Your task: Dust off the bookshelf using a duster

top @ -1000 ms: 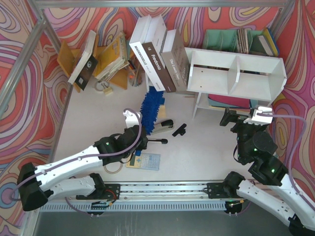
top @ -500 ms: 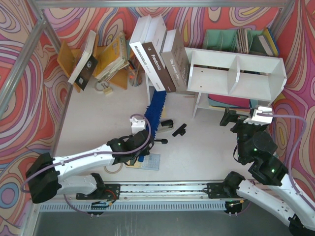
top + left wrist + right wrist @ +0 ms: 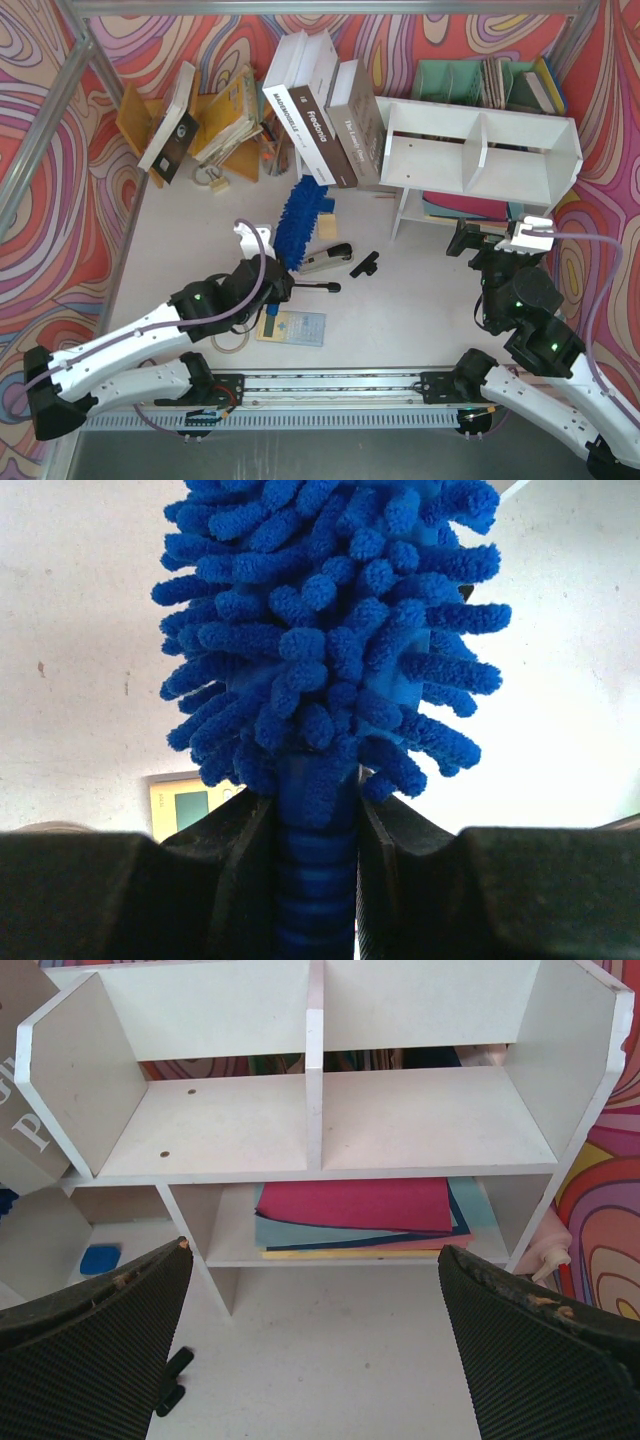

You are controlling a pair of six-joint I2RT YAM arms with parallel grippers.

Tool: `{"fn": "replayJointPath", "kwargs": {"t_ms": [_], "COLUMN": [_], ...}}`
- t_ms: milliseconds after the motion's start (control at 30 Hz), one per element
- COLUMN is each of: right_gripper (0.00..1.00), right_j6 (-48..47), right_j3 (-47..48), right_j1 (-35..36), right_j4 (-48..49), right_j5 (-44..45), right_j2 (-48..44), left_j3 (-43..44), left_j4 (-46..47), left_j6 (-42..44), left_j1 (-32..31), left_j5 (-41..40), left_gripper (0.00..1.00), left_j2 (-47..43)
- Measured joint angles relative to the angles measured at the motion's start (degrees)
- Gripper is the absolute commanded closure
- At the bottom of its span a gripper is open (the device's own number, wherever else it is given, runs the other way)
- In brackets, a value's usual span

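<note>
Duster (image 3: 297, 208) sits in the left tool (image 3: 274, 266), whose two fingers are clamped narrowly on the slim blue handle just below the fluffy head. The left wrist view shows this plainly: the black jaws of the left tool (image 3: 318, 830) press the ribbed handle from both sides, and the bright-blue chenille head (image 3: 330, 630) fills the upper picture. From above, the head slants away from the tool over the white surface (image 3: 190, 230), towards the row of large books (image 3: 320, 115) that lean against the left end of the bookshelf (image 3: 476, 140). Its far tip lies close to the lowest book. It may be brushing it, but the angle does not let me say. The duster is well apart from the bookshelf's two cubbies.

A stapler (image 3: 325, 260) lies on the surface just right of the duster's handle. A small pale device with a screen (image 3: 292, 327) lies near the left arm.

The right tool (image 3: 468, 240) hangs in front of the bookshelf's right half with its fingers spread wide and nothing between them. In its own camera the right tool (image 3: 310, 1360) faces the bookshelf (image 3: 314, 1080) squarely, and both cubbies look bare. Red, teal and yellow sheets (image 3: 360, 1210) are stacked on the lower tier. A teal file organiser (image 3: 470, 80) stands behind the bookshelf.
</note>
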Motion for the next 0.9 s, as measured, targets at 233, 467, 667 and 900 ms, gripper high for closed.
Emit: {"fn": "replayJointPath", "kwargs": {"t_ms": [233, 467, 667, 900], "right_gripper": [0.01, 0.01, 0.01, 0.01], "right_j6": [0.0, 0.0, 0.0, 0.0], "right_j3": [0.0, 0.0, 0.0, 0.0], "right_j1": [0.0, 0.0, 0.0, 0.0], "right_j4": [0.0, 0.0, 0.0, 0.0], "right_j5": [0.0, 0.0, 0.0, 0.0], "right_j2": [0.4, 0.7, 0.7, 0.7], "left_j3": [-2.7, -6.6, -6.5, -3.9], "left_j4": [2.0, 4.0, 4.7, 1.4], "left_j6": [-0.8, -4.7, -5.0, -3.2], "left_j1": [-0.1, -0.1, -0.1, 0.3], "left_j5": [0.4, 3.8, 5.2, 2.6], "left_gripper": [1.0, 1.0, 1.0, 1.0], "left_j2": [1.6, 12.0, 14.6, 7.9]}}
